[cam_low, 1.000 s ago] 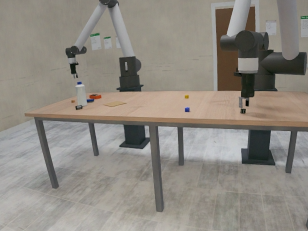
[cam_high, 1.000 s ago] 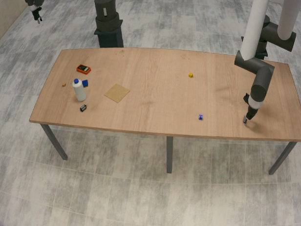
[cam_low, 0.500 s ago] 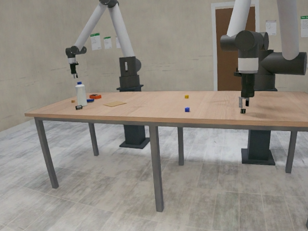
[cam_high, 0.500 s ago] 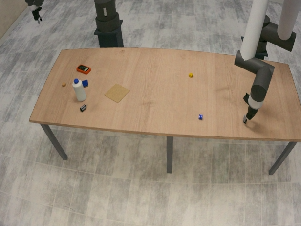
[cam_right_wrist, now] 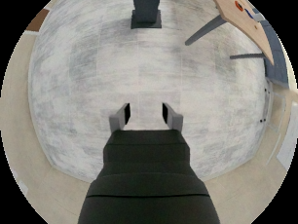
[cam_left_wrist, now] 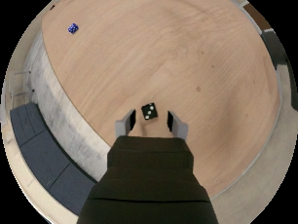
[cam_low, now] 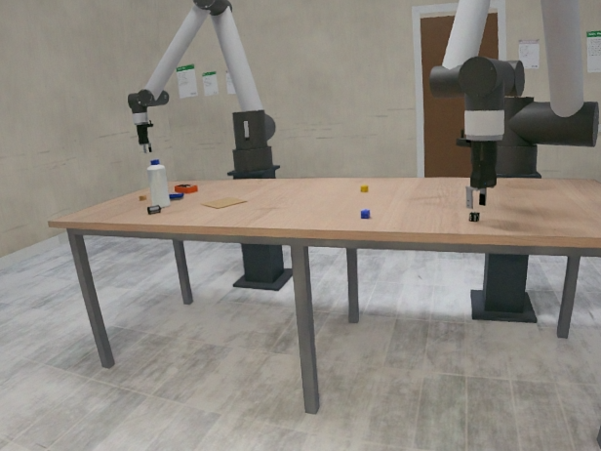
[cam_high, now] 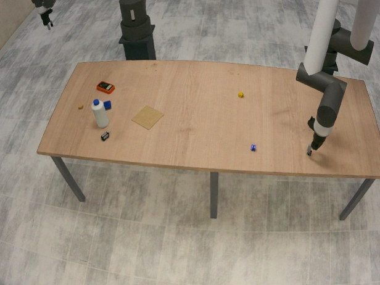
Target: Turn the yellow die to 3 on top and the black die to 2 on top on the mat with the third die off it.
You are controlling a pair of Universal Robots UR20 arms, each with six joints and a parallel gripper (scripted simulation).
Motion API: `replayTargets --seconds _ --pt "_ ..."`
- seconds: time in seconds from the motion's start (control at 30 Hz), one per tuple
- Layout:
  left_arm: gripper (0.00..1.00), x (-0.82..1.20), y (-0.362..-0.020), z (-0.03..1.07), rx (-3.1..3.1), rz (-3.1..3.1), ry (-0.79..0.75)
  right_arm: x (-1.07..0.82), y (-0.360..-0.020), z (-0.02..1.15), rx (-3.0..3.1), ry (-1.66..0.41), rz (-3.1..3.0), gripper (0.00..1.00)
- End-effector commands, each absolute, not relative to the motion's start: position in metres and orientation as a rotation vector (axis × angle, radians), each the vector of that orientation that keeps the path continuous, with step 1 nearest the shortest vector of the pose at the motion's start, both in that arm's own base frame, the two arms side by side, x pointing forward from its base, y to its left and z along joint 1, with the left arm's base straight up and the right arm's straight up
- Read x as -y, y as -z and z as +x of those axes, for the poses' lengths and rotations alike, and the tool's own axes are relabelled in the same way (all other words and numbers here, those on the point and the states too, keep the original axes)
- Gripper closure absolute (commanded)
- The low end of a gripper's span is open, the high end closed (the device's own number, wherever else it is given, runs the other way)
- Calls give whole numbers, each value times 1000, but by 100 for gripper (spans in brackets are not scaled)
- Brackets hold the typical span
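The left fingers [cam_high: 309, 150] [cam_low: 476, 197] stand parted, holding nothing, above the black die [cam_high: 309, 153] [cam_low: 474, 217] [cam_left_wrist: 149, 111] at the near right of the worktop [cam_high: 197, 148] [cam_low: 273, 222] [cam_left_wrist: 146, 58]. From the wrist, the die lies between their lines but slightly ahead, its sides a little askew to them, so a small shift and twist seem due before lowering. The right fingers [cam_high: 50, 25] [cam_low: 147, 148], also released, hang far left.

From my remote seat, I can make out only a slight rise of the left gripper between the earlier top and exterior views and these (the pictures differ in size, which I don't count as motion). For the two wrist views I have only current pictures, so I cannot compare those.
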State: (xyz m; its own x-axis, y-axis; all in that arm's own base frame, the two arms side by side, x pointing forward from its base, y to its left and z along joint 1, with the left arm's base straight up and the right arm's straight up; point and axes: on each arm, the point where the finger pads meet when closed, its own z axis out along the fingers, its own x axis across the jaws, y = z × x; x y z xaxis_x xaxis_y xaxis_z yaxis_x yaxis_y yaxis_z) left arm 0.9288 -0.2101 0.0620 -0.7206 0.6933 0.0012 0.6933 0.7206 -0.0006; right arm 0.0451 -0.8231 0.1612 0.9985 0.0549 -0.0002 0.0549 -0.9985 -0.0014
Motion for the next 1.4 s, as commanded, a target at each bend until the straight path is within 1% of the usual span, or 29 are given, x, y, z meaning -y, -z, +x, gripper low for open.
replayTargets --seconds 0.0,0.1,0.17,0.3,0.43,1.37 --pt "0 210 -90 929 2914 -1174 0 824 -162 45 86 0 -3140 0" --pt "0 210 -114 929 2914 -1174 0 824 -162 45 86 0 -3140 0" --pt "0 210 -114 929 2914 -1174 0 824 -162 45 86 0 -3140 0" --pt "0 210 -143 929 2914 -1174 0 824 -162 45 86 0 -3140 0" --pt "0 210 -159 929 2914 -1174 0 824 -162 45 86 0 -3140 0" --pt "0 228 -160 922 2917 -1167 0 824 -162 45 86 0 -3140 0"
